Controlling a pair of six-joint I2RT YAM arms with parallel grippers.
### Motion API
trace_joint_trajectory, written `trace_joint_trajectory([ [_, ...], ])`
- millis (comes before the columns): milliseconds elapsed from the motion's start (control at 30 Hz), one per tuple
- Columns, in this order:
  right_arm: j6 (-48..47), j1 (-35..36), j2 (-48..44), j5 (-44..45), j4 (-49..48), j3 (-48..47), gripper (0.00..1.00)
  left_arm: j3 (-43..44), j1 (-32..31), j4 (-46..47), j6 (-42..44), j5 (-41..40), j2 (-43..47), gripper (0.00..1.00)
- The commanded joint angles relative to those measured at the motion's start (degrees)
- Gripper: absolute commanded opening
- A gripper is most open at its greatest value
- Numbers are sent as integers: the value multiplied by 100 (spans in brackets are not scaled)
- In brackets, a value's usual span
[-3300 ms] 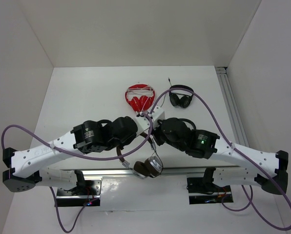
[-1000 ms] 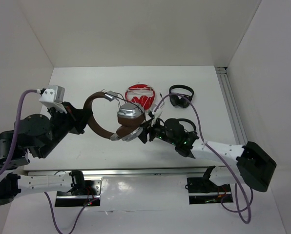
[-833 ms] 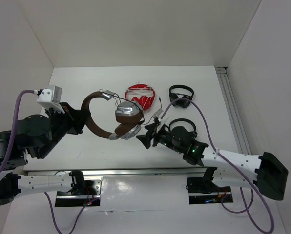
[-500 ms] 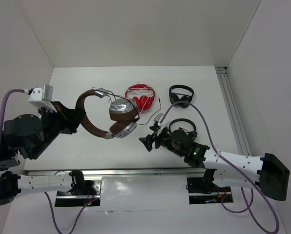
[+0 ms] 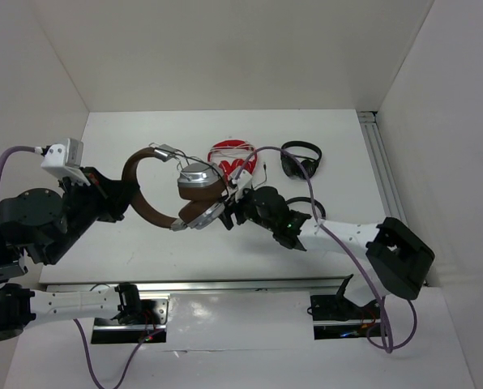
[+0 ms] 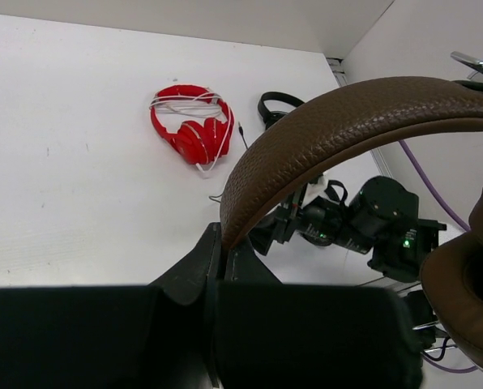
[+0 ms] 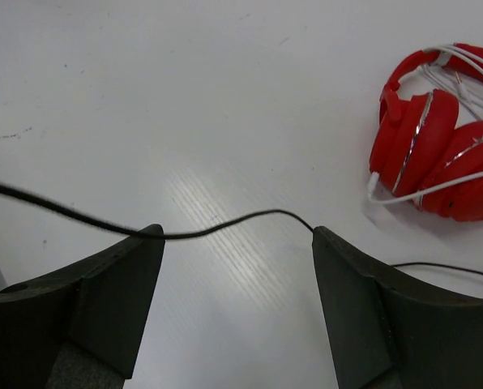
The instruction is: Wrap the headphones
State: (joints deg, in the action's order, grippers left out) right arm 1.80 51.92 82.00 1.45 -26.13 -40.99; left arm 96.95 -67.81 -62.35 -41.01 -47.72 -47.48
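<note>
Left gripper [image 6: 217,263] pinches brown headband of headphones [image 5: 194,180], holding them above table [image 5: 144,130], left of centre. Earcups hang free, probably so cable [image 7: 250,215] can be wound. Right gripper [image 7: 237,235] spread wide, cable crossing between fingers [image 7: 104,308], unpinched, likely lining up to catch it. Versus 0.5 s ago: Right gripper moved in beside earcups; headphones barely shifted.

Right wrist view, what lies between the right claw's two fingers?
A thin dark cable spans the gap, over bare white table; this shows in the right wrist view.
</note>
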Motion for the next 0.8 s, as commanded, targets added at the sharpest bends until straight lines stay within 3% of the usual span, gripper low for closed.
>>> trace_joint_trajectory([
  [0,12,-156,281,-496,-638,-400,81,237,-22,372,-267,-26,2,0],
  [200,74,-278,817,-497,-1130,-646,76,237,-22,372,-328,-26,2,0],
  [300,250,-428,994,-672,-1568,-647,44,351,-22,197,-415,-26,2,0],
  [367,434,-428,1125,-673,-1824,-516,11,351,-22,197,-478,-87,2,0],
  [467,566,-359,1126,-725,-2141,-401,2,299,-22,144,-601,-140,55,0],
  [667,567,37,923,-357,-2502,21,0,237,-22,-58,-1190,-501,3,0],
  [700,567,37,854,-295,-2502,99,6,237,-22,-110,-1190,-553,-76,0],
  [733,567,90,801,-295,-2572,205,32,289,-22,-111,-1242,-554,-77,0],
  [767,567,90,800,-243,-2573,206,43,385,-22,-111,-1242,-554,-164,0],
])
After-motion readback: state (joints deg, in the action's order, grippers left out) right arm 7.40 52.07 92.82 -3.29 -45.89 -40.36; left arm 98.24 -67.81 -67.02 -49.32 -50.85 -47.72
